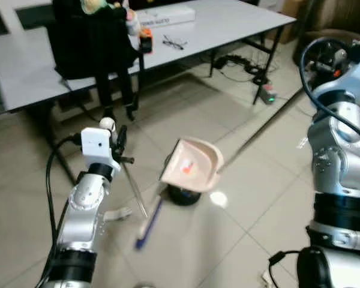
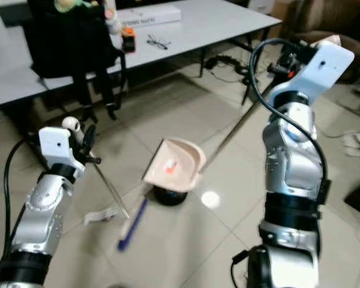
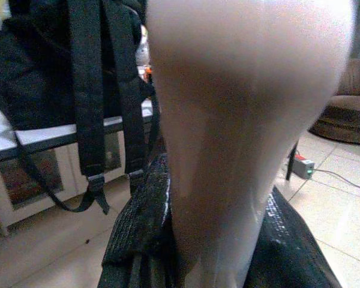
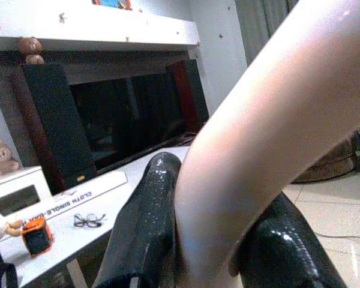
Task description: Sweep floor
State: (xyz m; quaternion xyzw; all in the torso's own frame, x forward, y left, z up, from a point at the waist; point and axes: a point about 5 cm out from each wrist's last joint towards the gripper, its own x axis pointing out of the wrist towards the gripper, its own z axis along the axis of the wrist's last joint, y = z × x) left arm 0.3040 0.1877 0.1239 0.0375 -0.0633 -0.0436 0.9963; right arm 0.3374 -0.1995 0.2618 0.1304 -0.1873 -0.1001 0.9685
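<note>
The dustpan (image 1: 191, 166) is the thing to steer by here, tipped up above the tiled floor (image 1: 246, 198) with its open mouth toward the robot.

Nearest to the robot, on its left of the dustpan, the left gripper (image 1: 117, 139) is clenched round a thin pale broom handle (image 1: 134, 189). The left wrist view shows the black fingers (image 3: 141, 222) pressed on either side of that pale shaft. The handle slants down toward the blue broom head (image 1: 147, 225), which lies on the floor just in front of the dustpan. A scrap of white litter (image 1: 117, 212) lies near the head, further from the pan.

A black round bin (image 1: 184, 195) sits right under the dustpan.

On the other side, the dustpan's long pole (image 1: 261, 129) runs up and away to the right gripper (image 2: 282, 66), raised high and clamped on it; its fingers (image 4: 147, 222) hug the shaft in the right wrist view. Held so, the pan stays tipped over the bin.

Beyond the dustpan stands a grey table (image 1: 228, 27), with a black backpack (image 1: 87, 36), glasses (image 1: 174, 42) and a white box (image 1: 165, 17) on it.
</note>
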